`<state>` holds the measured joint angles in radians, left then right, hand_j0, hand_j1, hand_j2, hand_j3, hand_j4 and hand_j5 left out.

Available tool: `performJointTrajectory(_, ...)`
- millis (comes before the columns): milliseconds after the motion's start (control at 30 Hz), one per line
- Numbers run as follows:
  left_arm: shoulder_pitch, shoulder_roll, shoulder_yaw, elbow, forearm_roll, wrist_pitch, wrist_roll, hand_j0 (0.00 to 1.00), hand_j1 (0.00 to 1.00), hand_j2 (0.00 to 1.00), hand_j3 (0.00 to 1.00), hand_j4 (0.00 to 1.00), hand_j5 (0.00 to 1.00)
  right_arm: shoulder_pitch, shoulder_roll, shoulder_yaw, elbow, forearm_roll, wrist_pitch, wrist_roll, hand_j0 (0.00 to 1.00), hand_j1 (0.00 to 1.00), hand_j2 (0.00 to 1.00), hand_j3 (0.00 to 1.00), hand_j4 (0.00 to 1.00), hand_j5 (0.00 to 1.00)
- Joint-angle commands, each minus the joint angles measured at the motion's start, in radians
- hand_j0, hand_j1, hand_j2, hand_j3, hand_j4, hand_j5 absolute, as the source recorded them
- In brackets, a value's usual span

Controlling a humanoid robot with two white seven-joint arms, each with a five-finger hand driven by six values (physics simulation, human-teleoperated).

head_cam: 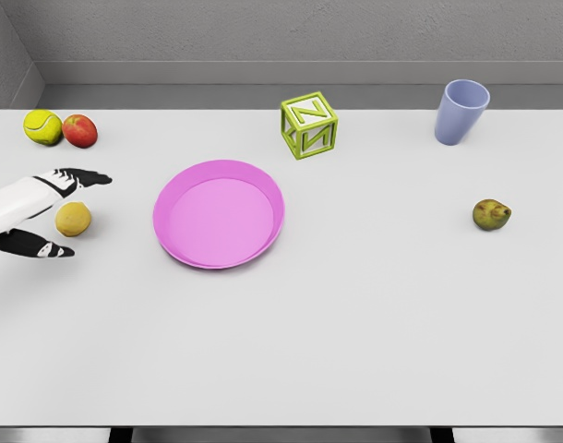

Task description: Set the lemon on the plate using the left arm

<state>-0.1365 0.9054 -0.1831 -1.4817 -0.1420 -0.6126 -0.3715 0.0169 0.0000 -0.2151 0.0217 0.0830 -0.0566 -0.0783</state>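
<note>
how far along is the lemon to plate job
Early. Done: the left robot hand has reached the lemon and brackets it with open fingers. In hand: the grasp itself, as the fingers have not closed. Left: lifting the lemon off the table and setting it on the empty pink plate.

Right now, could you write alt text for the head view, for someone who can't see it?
A white robot's left hand reaches in with open fingers around a lemon on a white table, beside an empty pink plate. Farther off sit a tennis ball, apple, green letter block, lavender cup and pear.
</note>
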Motion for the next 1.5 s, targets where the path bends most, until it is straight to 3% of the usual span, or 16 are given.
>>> performJointTrajectory(0,0.000,0.001,0.001,0.000,0.007,0.002,0.000,1.00,1.00,1.00,1.00,1.00,1.00,0.000,0.000,0.000,0.000,0.000,0.000,0.000,1.00,1.00,1.00,1.00,1.00,1.00)
performJointTrajectory(267,0.003,0.001,0.004,0.014,0.006,0.002,-0.001,1.00,1.00,1.00,1.00,1.00,1.00,0.000,0.000,0.000,0.000,0.000,0.001,0.002,1.00,1.00,1.00,1.00,1.00,1.00)
performJointTrajectory(400,0.003,-0.023,0.045,0.037,0.004,0.002,-0.104,1.00,1.00,1.00,1.00,1.00,1.00,0.000,0.000,0.000,0.001,0.000,0.001,0.002,1.00,1.00,1.00,1.00,1.00,1.00)
performJointTrajectory(633,-0.015,-0.025,0.022,0.135,-0.034,0.002,-0.101,1.00,1.00,1.00,1.00,1.00,1.00,0.000,0.000,0.000,0.000,0.000,0.001,0.002,1.00,1.00,1.00,1.00,1.00,1.00)
performJointTrajectory(700,-0.058,-0.025,0.020,0.164,-0.036,0.002,-0.102,1.00,1.00,1.00,1.00,1.00,1.00,0.000,0.000,0.000,0.001,0.000,0.000,0.002,1.00,1.00,1.00,1.00,1.00,1.00)
performJointTrajectory(800,-0.095,-0.089,0.020,0.166,-0.188,0.002,-0.101,1.00,1.00,1.00,1.00,1.00,1.00,0.000,0.000,0.000,0.001,0.000,0.000,0.002,1.00,1.00,1.00,1.00,1.00,1.00)
performJointTrajectory(900,-0.124,-0.117,0.017,0.166,-0.248,0.002,-0.102,1.00,1.00,1.00,1.00,1.00,1.00,0.000,0.000,0.000,0.000,0.000,0.000,0.002,1.00,1.00,1.00,1.00,1.00,1.00)
performJointTrajectory(1133,-0.216,-0.122,-0.121,0.210,-0.269,0.002,-0.101,1.00,1.00,1.00,1.00,1.00,1.00,0.000,0.000,0.000,0.001,0.000,0.001,0.002,1.00,1.00,1.00,1.00,1.00,1.00)
performJointTrajectory(1233,-0.219,-0.109,-0.161,0.210,-0.268,0.002,-0.093,1.00,1.00,1.00,1.00,1.00,1.00,0.000,0.000,0.000,0.001,0.000,0.000,0.002,1.00,1.00,1.00,1.00,1.00,1.00)
performJointTrajectory(1467,-0.221,-0.066,-0.162,0.216,-0.274,0.002,-0.095,1.00,1.00,1.00,1.00,1.00,1.00,0.000,0.000,0.000,0.001,0.000,0.000,0.002,1.00,1.00,1.00,1.00,1.00,1.00)
